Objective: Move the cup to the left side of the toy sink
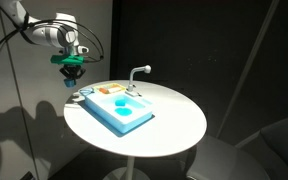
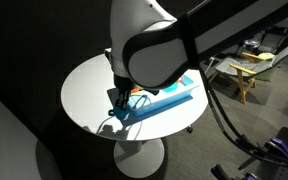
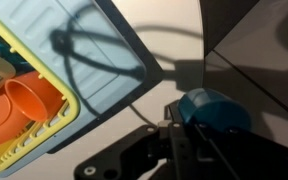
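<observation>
The toy sink is a light blue flat tray with a basin and a curved white faucet. It lies on a round white table in both exterior views, and its corner shows in the wrist view. My gripper hangs above the table edge just beyond the sink's end with the orange-white patch. It is shut on the small blue cup. In the wrist view the cup sits between my fingers, clear of the sink. In an exterior view my arm hides part of the sink; the cup shows below my gripper.
A yellow rack holding an orange cup sits in the sink's end nearest my gripper. The table edge lies below my gripper, with dark floor beyond. Furniture stands far off in the background.
</observation>
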You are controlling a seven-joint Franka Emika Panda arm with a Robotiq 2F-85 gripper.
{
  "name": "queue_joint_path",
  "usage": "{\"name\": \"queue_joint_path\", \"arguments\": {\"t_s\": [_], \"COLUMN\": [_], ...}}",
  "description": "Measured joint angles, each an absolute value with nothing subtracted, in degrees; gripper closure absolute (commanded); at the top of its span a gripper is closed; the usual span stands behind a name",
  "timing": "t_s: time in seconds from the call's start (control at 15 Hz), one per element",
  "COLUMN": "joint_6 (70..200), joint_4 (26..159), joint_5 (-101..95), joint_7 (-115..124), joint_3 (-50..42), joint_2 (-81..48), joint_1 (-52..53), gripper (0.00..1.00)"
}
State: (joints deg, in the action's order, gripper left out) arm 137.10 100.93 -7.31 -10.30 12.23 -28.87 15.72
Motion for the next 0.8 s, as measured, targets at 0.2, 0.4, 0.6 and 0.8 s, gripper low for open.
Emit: {"name": "queue_joint_path", "arguments": {"t_s": [0.2,0.4,0.6,0.8], "joint_6": [136.4,133.7,129.9,126.1], "joint_4": [97.6,93.9,89.7,85.5], "joint_5": [-7.3,-7.3,-7.4,-7.4], "joint_7": [-10.3,-10.3,-10.3,-10.3], "joint_3": [12.2,12.2,11.9,11.4], "joint_2": [-31.5,-34.0,-36.3,-38.5], "joint_1": [15.8,15.8,16.2,17.0], "gripper": [0.99,0.99,0.99,0.99]}}
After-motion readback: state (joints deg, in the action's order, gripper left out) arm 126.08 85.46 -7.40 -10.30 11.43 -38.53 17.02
